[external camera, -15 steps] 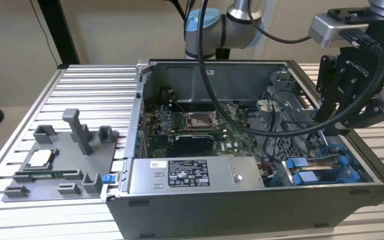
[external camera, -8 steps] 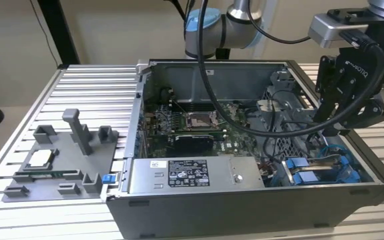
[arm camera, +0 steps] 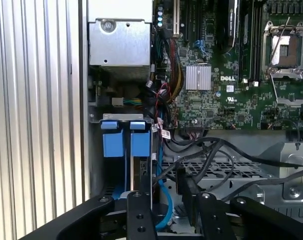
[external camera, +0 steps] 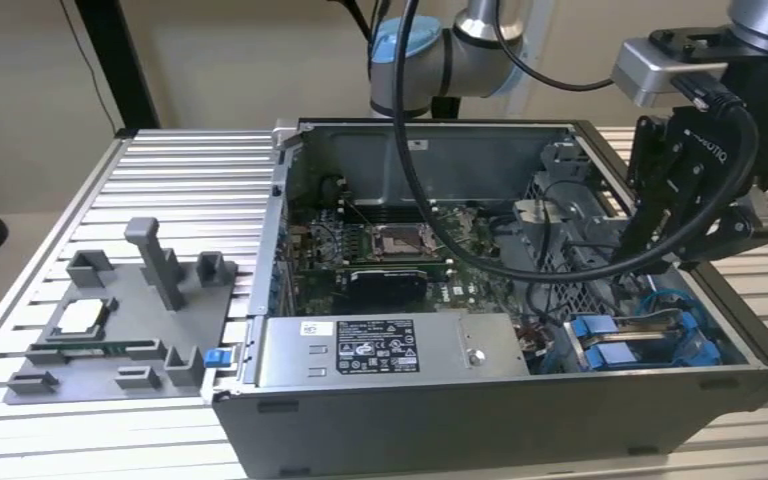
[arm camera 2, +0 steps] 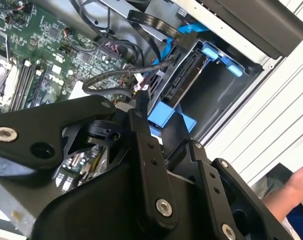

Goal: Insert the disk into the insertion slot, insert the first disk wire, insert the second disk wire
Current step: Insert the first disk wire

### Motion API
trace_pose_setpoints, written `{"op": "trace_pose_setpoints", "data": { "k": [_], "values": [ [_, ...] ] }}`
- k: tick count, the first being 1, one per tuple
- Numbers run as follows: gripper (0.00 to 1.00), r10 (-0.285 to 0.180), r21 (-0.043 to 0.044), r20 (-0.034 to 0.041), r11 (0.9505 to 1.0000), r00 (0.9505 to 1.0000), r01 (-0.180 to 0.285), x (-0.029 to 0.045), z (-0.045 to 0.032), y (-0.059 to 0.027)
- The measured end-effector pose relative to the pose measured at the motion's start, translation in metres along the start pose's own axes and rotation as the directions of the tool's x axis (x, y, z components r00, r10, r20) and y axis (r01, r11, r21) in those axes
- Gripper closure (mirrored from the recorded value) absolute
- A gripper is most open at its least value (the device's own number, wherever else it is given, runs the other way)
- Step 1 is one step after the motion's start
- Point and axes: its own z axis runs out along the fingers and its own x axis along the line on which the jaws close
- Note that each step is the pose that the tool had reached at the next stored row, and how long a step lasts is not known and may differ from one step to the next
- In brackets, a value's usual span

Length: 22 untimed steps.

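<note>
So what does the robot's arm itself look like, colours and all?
The arm is built of silver-grey tubes, with a light blue cap on one joint. Thick black cables hang from it. Its gripper is black, made of jointed bars with silver screws and small white lettering, and sits under a grey metal bracket.

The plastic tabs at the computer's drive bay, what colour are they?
The plastic tabs are bright blue, clearest in the first wrist view.
</note>
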Motion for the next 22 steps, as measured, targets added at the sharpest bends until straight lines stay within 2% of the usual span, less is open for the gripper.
{"op": "trace_pose_setpoints", "data": {
  "k": [5,7,15,22],
  "values": [
    [0.0,0.015,-0.0001,0.0201,0.9999,0.9997,-0.015,-0.0005,0.0025,0.0],
    [0.0,0.023,0.0001,0.0259,0.9997,0.9994,-0.023,-0.0006,0.0037,0.0001],
    [0.0,0.064,0.0001,0.0423,0.9979,0.997,-0.064,-0.0007,0.0066,0.0024],
    [0.0,0.1,0.0005,0.0522,0.9949,0.9936,-0.101,-0.0007,0.0081,0.0054]
  ]
}}
